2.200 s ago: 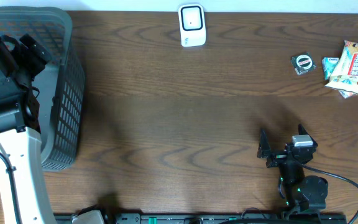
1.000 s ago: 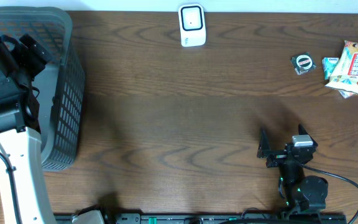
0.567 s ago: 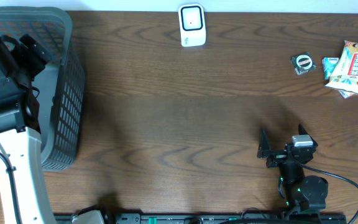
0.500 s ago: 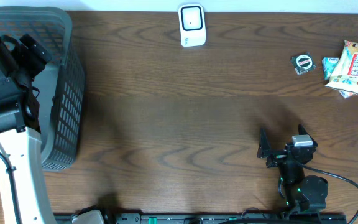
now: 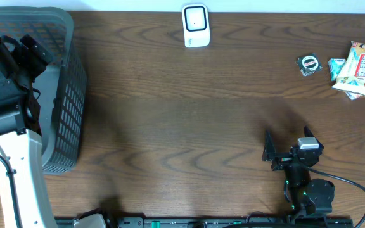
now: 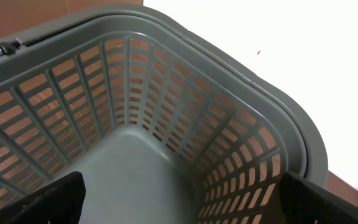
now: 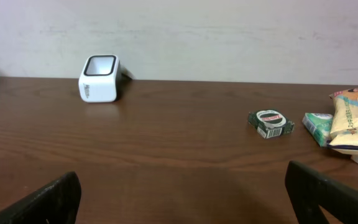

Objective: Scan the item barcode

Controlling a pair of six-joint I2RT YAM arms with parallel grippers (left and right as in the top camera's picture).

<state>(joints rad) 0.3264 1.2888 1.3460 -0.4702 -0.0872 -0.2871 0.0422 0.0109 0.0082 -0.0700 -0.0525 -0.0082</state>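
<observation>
well, right gripper (image 5: 288, 144) and left gripper (image 6: 179, 202) both gape wide, empty. the snack packets (image 5: 360, 68) lie crowded, so a grab could drag two together.

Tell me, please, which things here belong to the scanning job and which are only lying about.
For the job: white scanner; items to scan: small green box, teal packet, snack bag.
Not clearly part of it: grey basket, perhaps meant for scanned items.
</observation>
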